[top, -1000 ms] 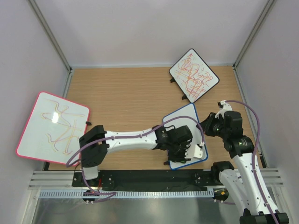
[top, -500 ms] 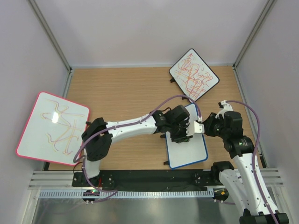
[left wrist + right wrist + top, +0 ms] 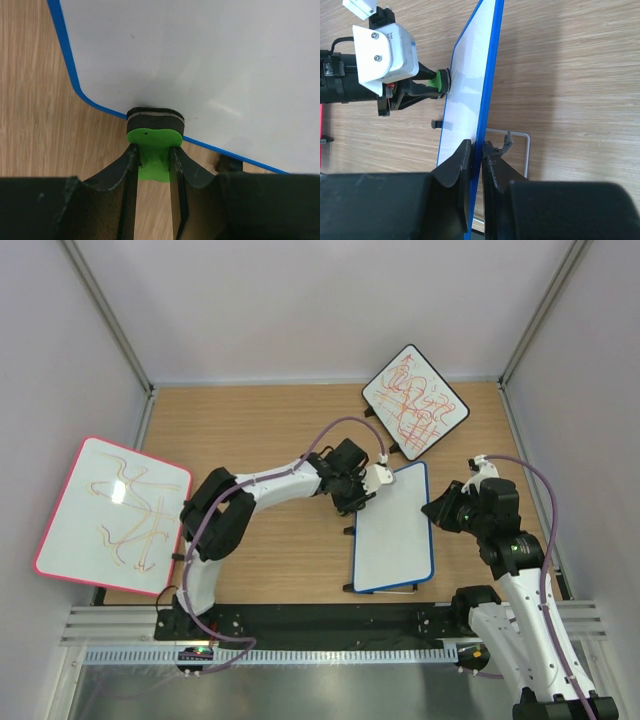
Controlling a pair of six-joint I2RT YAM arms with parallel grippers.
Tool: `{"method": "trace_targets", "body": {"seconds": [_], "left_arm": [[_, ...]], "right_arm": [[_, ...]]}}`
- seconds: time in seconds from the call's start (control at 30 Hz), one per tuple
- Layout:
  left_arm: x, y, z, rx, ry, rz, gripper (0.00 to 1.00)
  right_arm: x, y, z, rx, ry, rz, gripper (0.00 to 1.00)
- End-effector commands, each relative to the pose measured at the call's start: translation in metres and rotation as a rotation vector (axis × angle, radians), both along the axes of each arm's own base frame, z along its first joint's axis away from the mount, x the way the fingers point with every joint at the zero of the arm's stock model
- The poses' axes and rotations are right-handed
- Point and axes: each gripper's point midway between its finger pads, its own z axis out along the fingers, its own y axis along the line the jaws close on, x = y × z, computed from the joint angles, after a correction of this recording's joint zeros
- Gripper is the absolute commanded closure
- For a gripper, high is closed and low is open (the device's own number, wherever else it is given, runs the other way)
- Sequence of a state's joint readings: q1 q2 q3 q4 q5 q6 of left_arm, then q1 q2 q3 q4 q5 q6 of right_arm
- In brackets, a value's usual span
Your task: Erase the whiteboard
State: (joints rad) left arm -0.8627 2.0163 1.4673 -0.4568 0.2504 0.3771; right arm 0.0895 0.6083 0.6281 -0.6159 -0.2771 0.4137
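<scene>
Firmly pinched between the narrow black fingers of the left gripper (image 3: 152, 156) is a small eraser (image 3: 154, 136). It has a bright green plastic grip, and in front of that a flat black felt pad with a pale layer through it. The pad presses flat against the whiteboard (image 3: 200, 60), just inside one rounded corner of its glossy blue frame. In the overhead view that corner is the far left one.

The right gripper (image 3: 477, 150) is closed almost completely, its two dark jaws clamping the thin blue edge of the whiteboard on the opposite long side. The board's face there is seen nearly edge on.

From above, the whiteboard (image 3: 395, 530) lies near the front middle of the table (image 3: 260, 430), between the two arms. It is a smooth white rectangle with no marks visible on it, and small black feet poke out along its left side. The table is pale wood with a fine straight grain.

Farther back sits a black-framed board (image 3: 413, 400) thick with red-orange scribbles. A larger pink-framed board (image 3: 110, 515) carrying loose orange lines hangs over the left edge of the table.
</scene>
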Motion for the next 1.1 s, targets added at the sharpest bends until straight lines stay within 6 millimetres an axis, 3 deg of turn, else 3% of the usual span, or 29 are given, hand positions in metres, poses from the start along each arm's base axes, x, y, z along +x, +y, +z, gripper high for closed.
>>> {"method": "trace_targets", "body": {"seconds": [0.0, 0.2, 0.37, 0.5, 0.67, 1.07], "left_arm": [[0.007, -0.018, 0.012, -0.056, -0.040, -0.011, 1.00], [-0.011, -0.023, 0.058, -0.171, -0.008, -0.025, 1.00], [-0.024, -0.010, 0.097, -0.216, -0.004, -0.026, 1.00], [-0.024, 0.007, 0.110, -0.226, -0.012, -0.001, 1.00], [-0.014, 0.030, 0.107, -0.207, -0.024, 0.061, 1.00], [0.005, 0.088, 0.072, -0.120, -0.029, 0.212, 1.00]], "right_arm": [[0.001, 0.009, 0.018, 0.024, -0.066, 0.052, 0.99], [0.001, 0.010, 0.019, 0.026, -0.071, 0.057, 0.99], [-0.001, 0.013, 0.022, 0.038, -0.076, 0.075, 0.99], [-0.008, 0.017, 0.027, 0.061, -0.072, 0.095, 0.99], [-0.017, 0.021, 0.031, 0.097, -0.019, 0.094, 0.99], [-0.030, 0.026, 0.011, 0.156, 0.091, 0.070, 0.99]]}}
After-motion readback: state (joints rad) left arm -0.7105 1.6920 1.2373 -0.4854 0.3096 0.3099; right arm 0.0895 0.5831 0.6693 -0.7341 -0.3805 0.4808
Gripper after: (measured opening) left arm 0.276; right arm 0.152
